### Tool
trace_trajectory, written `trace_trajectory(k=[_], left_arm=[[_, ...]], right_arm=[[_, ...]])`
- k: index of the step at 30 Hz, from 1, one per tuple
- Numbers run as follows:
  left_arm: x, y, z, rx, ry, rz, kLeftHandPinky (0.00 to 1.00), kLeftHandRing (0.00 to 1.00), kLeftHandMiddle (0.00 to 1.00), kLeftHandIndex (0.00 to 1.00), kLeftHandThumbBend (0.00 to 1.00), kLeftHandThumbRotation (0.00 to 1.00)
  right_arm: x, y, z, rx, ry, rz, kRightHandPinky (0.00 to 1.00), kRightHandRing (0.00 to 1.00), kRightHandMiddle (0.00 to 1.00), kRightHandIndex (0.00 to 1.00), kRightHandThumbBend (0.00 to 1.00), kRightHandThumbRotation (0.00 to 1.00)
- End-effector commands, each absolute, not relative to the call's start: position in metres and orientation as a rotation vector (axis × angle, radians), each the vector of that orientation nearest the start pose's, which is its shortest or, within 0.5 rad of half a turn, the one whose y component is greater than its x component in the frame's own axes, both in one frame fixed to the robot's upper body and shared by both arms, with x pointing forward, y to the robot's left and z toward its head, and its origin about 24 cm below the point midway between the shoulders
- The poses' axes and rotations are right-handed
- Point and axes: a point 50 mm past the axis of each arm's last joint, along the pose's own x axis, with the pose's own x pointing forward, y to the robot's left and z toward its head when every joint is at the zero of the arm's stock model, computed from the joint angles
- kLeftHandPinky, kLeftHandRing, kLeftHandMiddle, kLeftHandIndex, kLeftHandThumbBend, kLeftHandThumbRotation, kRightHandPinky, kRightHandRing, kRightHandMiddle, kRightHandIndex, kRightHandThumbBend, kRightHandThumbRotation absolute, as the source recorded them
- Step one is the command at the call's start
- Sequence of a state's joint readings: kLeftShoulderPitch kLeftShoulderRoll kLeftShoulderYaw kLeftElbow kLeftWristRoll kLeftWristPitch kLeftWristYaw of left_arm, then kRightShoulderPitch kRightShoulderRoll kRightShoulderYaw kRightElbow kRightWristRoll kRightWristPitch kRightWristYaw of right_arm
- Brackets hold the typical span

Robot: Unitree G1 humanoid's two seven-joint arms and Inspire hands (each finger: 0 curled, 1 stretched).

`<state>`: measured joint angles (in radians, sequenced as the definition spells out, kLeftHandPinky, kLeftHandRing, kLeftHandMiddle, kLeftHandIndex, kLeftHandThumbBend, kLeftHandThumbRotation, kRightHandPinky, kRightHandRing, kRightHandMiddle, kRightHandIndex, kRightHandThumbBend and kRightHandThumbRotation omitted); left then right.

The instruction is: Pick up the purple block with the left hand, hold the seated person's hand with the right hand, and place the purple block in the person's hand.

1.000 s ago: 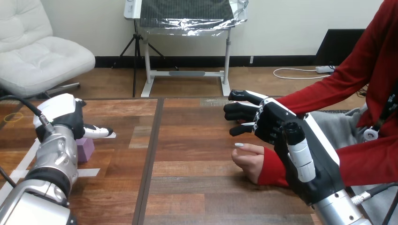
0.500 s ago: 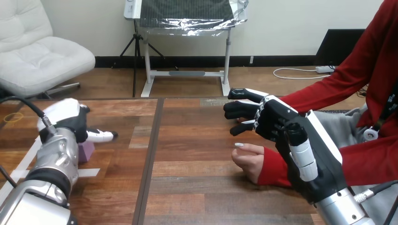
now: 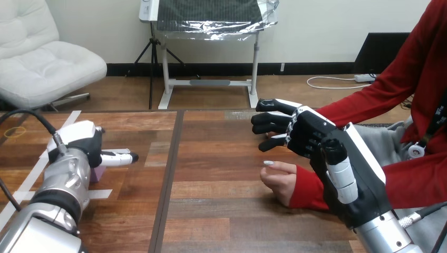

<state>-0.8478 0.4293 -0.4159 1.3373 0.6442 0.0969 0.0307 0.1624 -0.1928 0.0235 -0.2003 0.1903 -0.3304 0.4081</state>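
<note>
The purple block (image 3: 95, 174) lies on the wooden table (image 3: 221, 211) at the left, mostly hidden under my left hand (image 3: 83, 142). That hand hovers right over the block, its back towards me and one digit sticking out straight to the right; I cannot see it gripping the block. At the right, the person's hand (image 3: 280, 178) rests on the table, loosely curled, with a red sleeve behind it. My right hand (image 3: 315, 134) hangs open high above the person's forearm, nearer the camera, its fingers (image 3: 270, 123) stretched left, apart from the person's hand.
White tape strips (image 3: 100, 193) lie on the table near the block. A dark seam (image 3: 167, 179) runs down the tabletop between the two hands. The person's red-sleeved arm (image 3: 411, 182) reaches in from the right edge.
My left hand has slid a little right and down over the purple block, hiding more of it. The right hand and the person's hand have barely moved.
</note>
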Motion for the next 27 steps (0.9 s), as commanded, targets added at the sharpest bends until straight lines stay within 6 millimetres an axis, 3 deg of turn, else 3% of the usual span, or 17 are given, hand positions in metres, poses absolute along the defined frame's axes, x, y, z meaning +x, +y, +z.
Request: trace_trajectory(k=[1,27], left_arm=[[0.365,0.251,0.041,1.395,0.572,-0.084,0.99,0.98,0.99,0.96,0.65,0.72],[0.356,0.246,0.024,1.396,0.724,-0.161,1.0,1.0,1.0,1.0,0.63,0.72]], right_arm=[[0.212,-0.159,0.106,-0.067,-0.476,0.422,0.61,0.73,0.74,0.77,0.94,1.0],[0.209,-0.159,0.109,-0.065,-0.501,0.415,0.61,0.72,0.72,0.75,0.91,1.0]])
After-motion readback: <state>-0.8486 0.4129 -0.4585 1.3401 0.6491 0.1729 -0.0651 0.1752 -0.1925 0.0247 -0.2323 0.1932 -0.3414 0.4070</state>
